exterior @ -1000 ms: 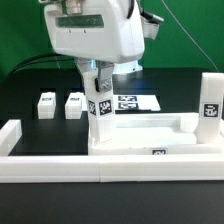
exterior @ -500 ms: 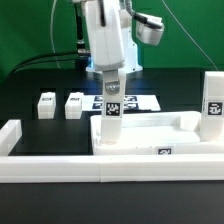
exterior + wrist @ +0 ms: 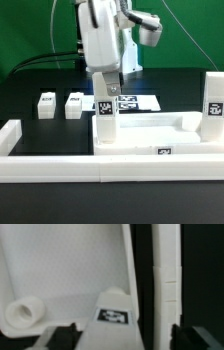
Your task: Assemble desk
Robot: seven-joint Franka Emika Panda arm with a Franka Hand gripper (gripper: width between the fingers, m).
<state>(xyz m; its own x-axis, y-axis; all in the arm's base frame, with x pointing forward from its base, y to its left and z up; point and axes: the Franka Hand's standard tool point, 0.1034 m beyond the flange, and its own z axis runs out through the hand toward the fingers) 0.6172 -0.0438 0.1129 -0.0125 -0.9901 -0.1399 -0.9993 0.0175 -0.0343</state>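
Black table [image 3: 30,85] is carrying the tabletop panel [image 3: 150,127], a leg [image 3: 105,128] standing at its corner on the exterior view's left. We are still gripping it, about to release, planning a straight rise without nudging it.

— How is the arm [image 3: 100,35] standing?
— Upright, with the wrist pointing straight down. The gripper [image 3: 105,95] is low over the tabletop's [image 3: 150,128] corner at the exterior view's left.
— And the jaws?
— Closed on the leg. In the wrist view both dark fingers [image 3: 62,336] show, with the leg held between them.
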